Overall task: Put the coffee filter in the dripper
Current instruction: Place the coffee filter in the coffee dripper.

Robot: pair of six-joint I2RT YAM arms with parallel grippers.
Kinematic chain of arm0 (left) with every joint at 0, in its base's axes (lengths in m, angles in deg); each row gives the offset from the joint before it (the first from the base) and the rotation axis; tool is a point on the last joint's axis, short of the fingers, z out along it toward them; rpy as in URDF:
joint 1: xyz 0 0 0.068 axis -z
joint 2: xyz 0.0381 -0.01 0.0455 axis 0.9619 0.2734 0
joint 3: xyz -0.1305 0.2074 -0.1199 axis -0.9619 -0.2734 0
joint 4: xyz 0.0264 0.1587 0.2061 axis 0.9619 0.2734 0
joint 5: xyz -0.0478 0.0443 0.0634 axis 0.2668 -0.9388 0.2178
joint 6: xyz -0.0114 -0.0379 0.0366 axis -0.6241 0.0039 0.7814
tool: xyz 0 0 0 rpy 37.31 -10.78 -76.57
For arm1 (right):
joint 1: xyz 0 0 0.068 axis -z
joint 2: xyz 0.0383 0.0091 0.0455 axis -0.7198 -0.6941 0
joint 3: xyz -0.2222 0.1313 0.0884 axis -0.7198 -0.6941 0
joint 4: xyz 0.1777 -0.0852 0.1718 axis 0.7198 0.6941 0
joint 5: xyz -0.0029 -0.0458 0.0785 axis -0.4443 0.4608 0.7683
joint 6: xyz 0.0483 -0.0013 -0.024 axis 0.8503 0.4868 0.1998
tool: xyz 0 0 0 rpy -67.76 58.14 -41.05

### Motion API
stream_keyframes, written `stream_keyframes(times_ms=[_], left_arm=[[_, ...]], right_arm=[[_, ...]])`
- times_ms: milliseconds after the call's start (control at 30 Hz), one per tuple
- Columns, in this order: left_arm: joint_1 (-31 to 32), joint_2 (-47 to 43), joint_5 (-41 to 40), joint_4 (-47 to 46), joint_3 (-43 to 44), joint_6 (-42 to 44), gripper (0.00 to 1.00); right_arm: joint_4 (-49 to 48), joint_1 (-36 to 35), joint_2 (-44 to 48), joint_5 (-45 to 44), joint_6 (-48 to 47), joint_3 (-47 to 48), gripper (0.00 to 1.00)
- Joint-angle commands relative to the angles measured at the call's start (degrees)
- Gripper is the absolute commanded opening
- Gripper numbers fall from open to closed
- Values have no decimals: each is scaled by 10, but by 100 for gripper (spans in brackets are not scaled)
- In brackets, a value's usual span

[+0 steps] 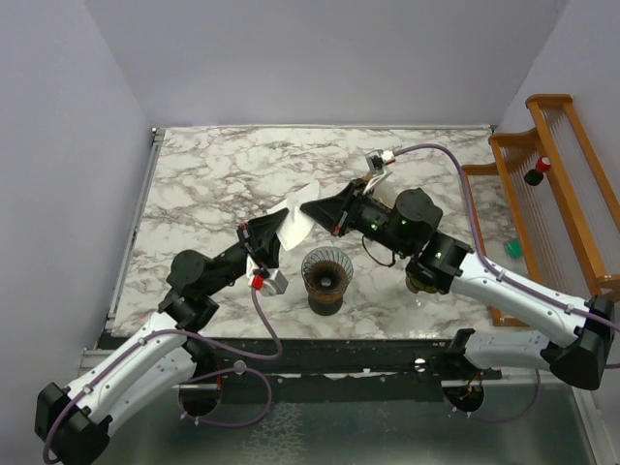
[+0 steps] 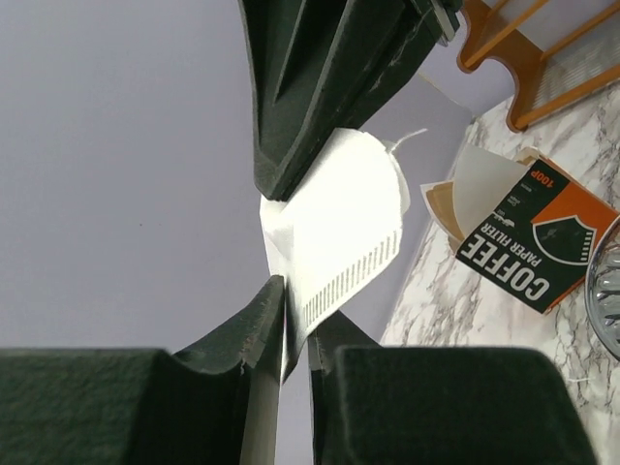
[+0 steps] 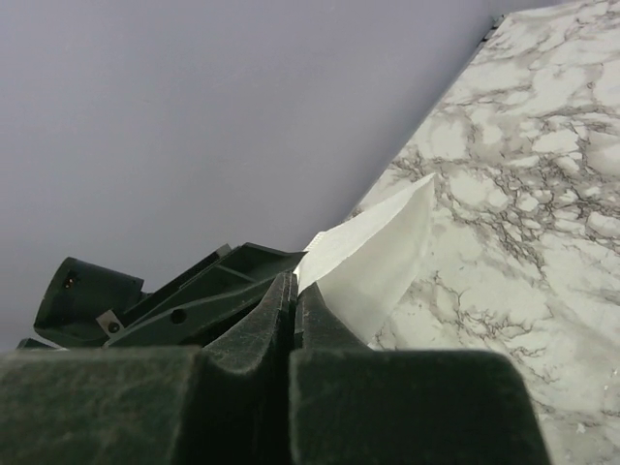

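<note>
Coffee filter mouth tilted up-right

Robot lab test cell — not a home.
Plain lavender walls box in a marble-print tabletop; arms bolted at its edge.

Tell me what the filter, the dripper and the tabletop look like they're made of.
Filter: thin white paper, matte; light glows through it and one edge is crimped. Dripper: probably clear ribbed glass or plastic on a dark base; hard to tell. Tabletop: marble-look white with grey veins, possibly only a printed surface.
</note>
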Motion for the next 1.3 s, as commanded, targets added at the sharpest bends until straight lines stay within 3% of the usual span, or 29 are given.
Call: stream_keyframes(times_ms=[0, 200, 433, 600, 767, 1167, 1267], left_arm=[[2, -17, 5, -4, -5, -14, 19], [3, -36, -10, 118, 54, -92, 39], [2, -54, 2, 237, 87, -190, 49], [2, -37, 19, 339, 135, -220, 48], [2, -40, 32, 353, 146, -257, 50], [2, 24, -44, 449, 267, -484, 58], [2, 25, -48, 475, 304, -522, 66]], right_arm=[[1, -4, 27, -15, -14, -6, 0], [47, -4, 52, -39, -55, 6, 0], [167, -4, 64, -68, -179, 72, 1], [247, -4, 59, -78, -289, 123, 1], [294, -4, 59, -28, -406, 149, 1], [440, -4, 57, 111, -719, 185, 0], [492, -4, 43, 115, -793, 199, 1]])
